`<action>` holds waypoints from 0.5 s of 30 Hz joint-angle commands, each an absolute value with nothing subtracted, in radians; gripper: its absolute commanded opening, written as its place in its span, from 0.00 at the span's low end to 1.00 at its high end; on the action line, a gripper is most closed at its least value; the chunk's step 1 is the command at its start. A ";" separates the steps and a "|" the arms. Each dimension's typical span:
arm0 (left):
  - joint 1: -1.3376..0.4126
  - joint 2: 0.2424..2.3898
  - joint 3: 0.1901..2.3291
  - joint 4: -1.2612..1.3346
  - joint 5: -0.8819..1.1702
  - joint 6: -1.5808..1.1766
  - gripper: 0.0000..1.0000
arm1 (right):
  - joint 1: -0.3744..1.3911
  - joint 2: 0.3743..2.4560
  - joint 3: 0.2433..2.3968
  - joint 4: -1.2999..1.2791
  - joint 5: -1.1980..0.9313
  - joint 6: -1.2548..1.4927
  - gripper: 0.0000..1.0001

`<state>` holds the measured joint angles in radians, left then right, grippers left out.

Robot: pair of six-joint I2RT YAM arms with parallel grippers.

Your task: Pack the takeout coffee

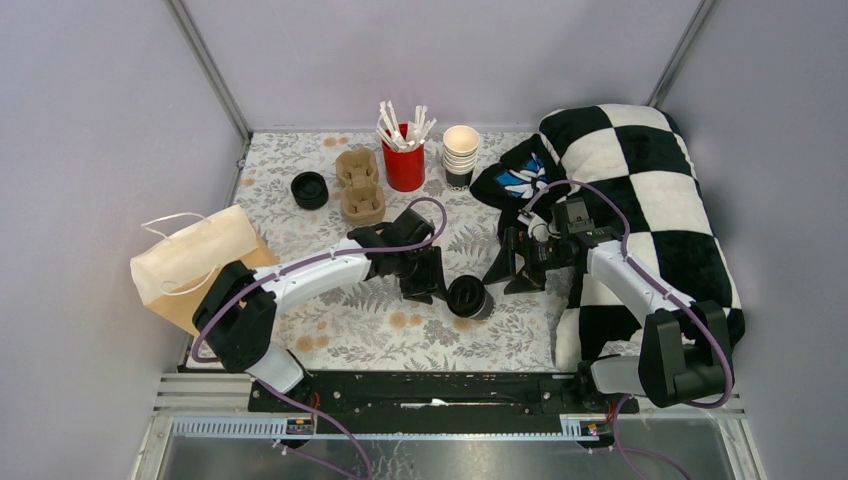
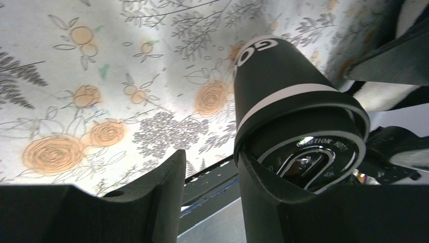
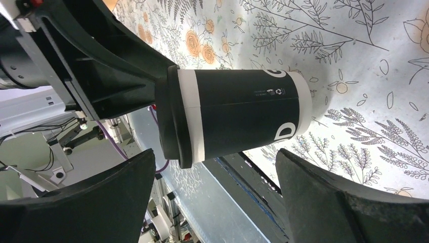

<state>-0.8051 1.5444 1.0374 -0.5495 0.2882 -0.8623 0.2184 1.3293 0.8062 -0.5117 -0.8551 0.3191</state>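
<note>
Jaws of the right gripper (image 1: 510,272) gape wide and empty toward the takeout cup (image 1: 467,296), upright mid-table. The left gripper (image 1: 432,290), half-parted, grips nothing, one finger beside the lid. A sideways nudge could topple the cup.

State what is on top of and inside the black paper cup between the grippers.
A round black plastic lid caps the black paper cup; the lid hides whatever is inside.
</note>
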 commanded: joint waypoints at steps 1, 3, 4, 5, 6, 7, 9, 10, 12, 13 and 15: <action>-0.804 1.559 1.114 -0.628 0.228 -0.806 0.47 | 0.215 1.326 0.803 -0.480 -0.897 0.325 0.94; -0.804 1.565 1.136 -0.621 0.230 -0.806 0.49 | 0.215 1.331 0.803 -0.478 -0.905 0.328 0.94; -0.804 1.570 1.146 -0.618 0.230 -0.808 0.49 | 0.214 1.330 0.800 -0.474 -0.910 0.334 0.93; -0.804 1.576 1.158 -0.617 0.232 -0.808 0.49 | 0.215 1.327 0.797 -0.470 -0.914 0.341 0.93; -0.804 1.583 1.169 -0.618 0.236 -0.806 0.49 | 0.214 1.320 0.791 -0.462 -0.918 0.349 0.93; -0.804 1.589 1.181 -0.617 0.239 -0.805 0.50 | 0.215 1.316 0.785 -0.454 -0.922 0.360 0.94; -0.804 1.597 1.185 -0.617 0.243 -0.806 0.50 | 0.215 1.310 0.770 -0.442 -0.929 0.372 0.94; -0.804 1.595 1.183 -0.617 0.243 -0.807 0.50 | 0.214 1.309 0.763 -0.434 -0.930 0.377 0.94; -0.804 1.590 1.181 -0.617 0.244 -0.804 0.50 | 0.215 1.310 0.756 -0.428 -0.937 0.382 0.94; -0.804 1.587 1.183 -0.617 0.248 -0.803 0.50 | 0.215 1.310 0.755 -0.428 -0.938 0.382 0.93; -0.804 1.585 1.190 -0.618 0.257 -0.807 0.50 | 0.216 1.309 0.755 -0.431 -0.938 0.381 0.93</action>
